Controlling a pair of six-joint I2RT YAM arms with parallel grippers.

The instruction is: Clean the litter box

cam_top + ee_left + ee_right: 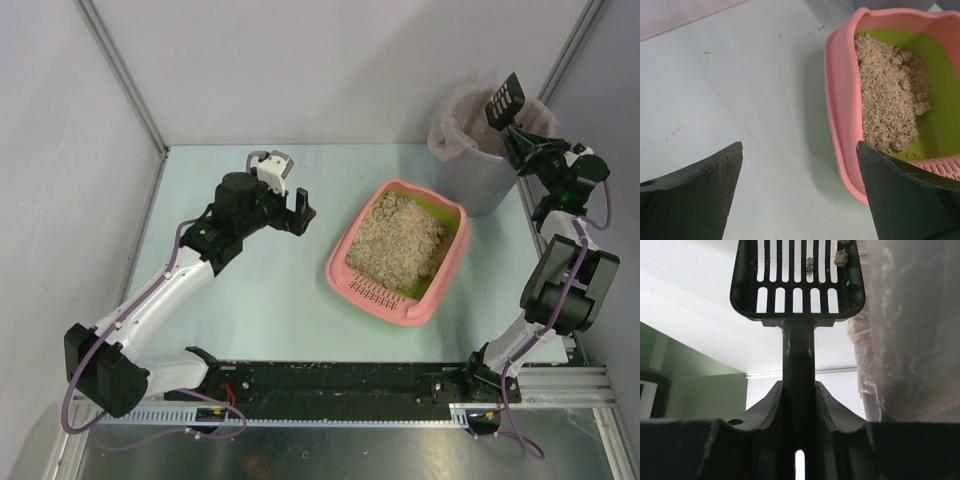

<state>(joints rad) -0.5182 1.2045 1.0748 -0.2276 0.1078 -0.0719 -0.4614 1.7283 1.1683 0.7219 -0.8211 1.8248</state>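
Observation:
The pink litter box (340,262) with green lining and beige litter (400,238) sits mid-table; it also shows in the left wrist view (840,115). My left gripper (299,212) is open and empty, just left of the box, over the bare table (799,150). My right gripper (520,132) is shut on the handle of a black slotted scoop (504,101), held over the grey bucket (480,170) with the pinkish bag. In the right wrist view the scoop (797,277) points up with a few clumps stuck in its slots, and the bag (910,325) is to its right.
Grey walls stand at the back and both sides. A black rail (330,380) runs along the near edge. Specks of litter (682,128) lie on the light green table (250,290) left of the box.

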